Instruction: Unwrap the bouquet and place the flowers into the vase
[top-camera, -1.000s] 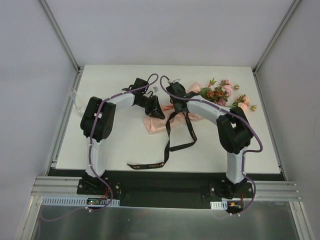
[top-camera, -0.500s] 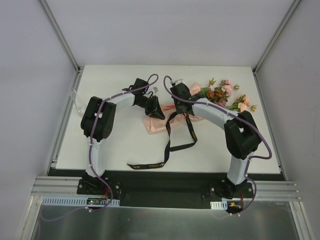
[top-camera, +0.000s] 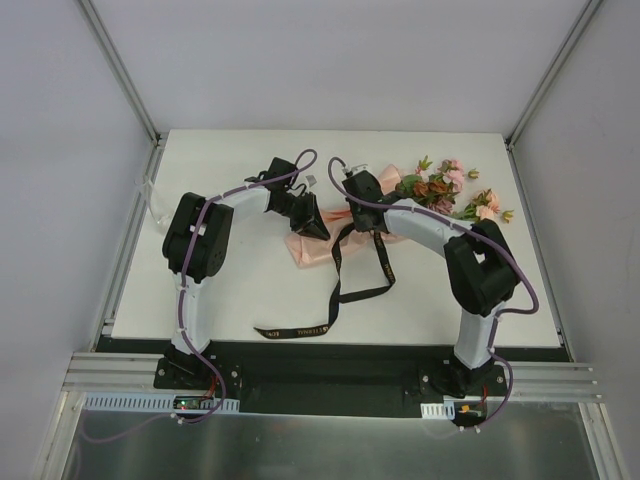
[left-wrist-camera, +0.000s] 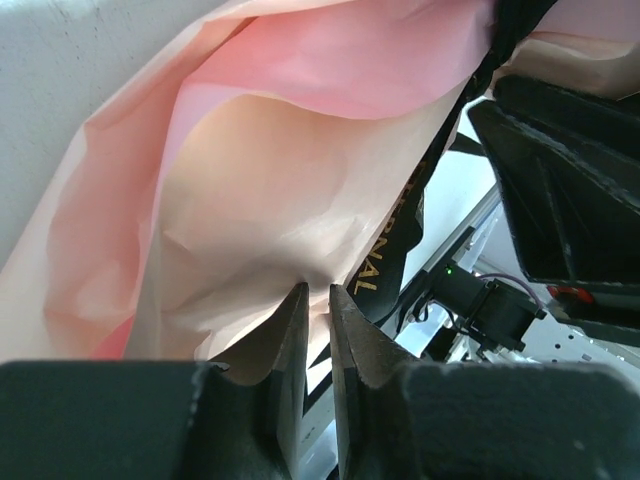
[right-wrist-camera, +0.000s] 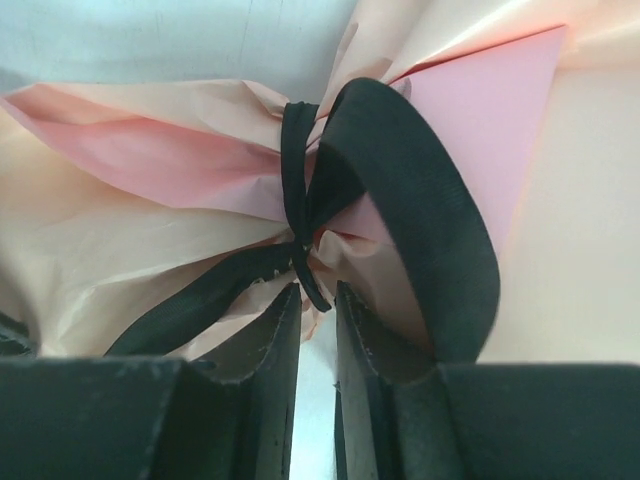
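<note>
At the middle of the table (top-camera: 420, 300), the bouquet (top-camera: 335, 238) is laid on its side, its flowers (top-camera: 440, 185) toward the right rear and its pale pink paper (left-wrist-camera: 270, 200) toward the left. Over the last second only the right arm has been shifted: its elbow has been swung outward, while the right gripper (right-wrist-camera: 317, 288) has been kept almost in place at the knot of the black ribbon (right-wrist-camera: 420, 190). The ribbon tails are seen lying just as before, so the tie is judged not yet loosened. The right jaws are nearly closed, with a thin strand at their tips; whether it is pinched cannot be told. The left gripper (left-wrist-camera: 315, 290), unmoved, is closed to a slit on a fold of the paper, by which the bundle seems steadied.
</note>
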